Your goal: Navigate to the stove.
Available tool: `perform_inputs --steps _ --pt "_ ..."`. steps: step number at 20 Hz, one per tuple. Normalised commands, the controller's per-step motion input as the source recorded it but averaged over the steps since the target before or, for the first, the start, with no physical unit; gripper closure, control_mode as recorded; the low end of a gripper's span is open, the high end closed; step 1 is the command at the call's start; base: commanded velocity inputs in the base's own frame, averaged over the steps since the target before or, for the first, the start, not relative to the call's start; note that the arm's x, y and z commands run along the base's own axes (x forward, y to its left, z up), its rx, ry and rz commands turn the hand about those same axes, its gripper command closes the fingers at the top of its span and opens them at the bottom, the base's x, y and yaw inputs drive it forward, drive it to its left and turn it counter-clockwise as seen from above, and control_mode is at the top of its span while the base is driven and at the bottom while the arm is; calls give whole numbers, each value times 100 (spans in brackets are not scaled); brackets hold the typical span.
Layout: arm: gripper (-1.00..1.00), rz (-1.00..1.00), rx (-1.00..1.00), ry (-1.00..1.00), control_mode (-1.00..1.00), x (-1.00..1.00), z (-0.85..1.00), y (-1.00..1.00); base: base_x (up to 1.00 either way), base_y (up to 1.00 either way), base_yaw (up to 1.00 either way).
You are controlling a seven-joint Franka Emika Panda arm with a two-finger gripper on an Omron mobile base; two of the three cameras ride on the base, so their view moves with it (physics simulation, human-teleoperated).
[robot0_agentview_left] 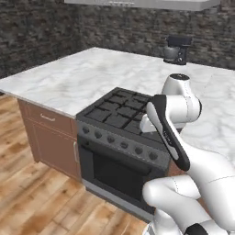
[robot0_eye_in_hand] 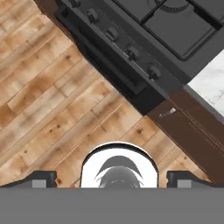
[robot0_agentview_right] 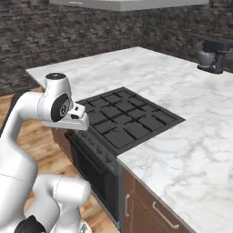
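Stove top: the stove (robot0_agentview_left: 120, 110) is lying flat, with only low grates, so there is open air above it.
Counter: the marble counter (robot0_agentview_left: 78, 75) is spreading wide on both sides of the stove.
Far corner: a dark stand mixer (robot0_agentview_left: 176, 50) is sitting there, well apart from the stove.
Above: a grey hood (robot0_agentview_left: 151, 3) is hanging high over the counter.
Floor: the wood floor (robot0_eye_in_hand: 48, 87) is lying open in front of the oven door.
Behind: a stone wall (robot0_agentview_right: 82, 29) is closing off the back.
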Motion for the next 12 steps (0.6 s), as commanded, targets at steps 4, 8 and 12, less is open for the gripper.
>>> perform_inputs --steps 4,8,12 --pt "-100 0 0 0 100 0 0 0 61 12 -52" --pt "-100 0 0 0 100 0 0 0 12 36 -46" --pt "-100 0 0 0 100 0 0 0 0 57 -39"
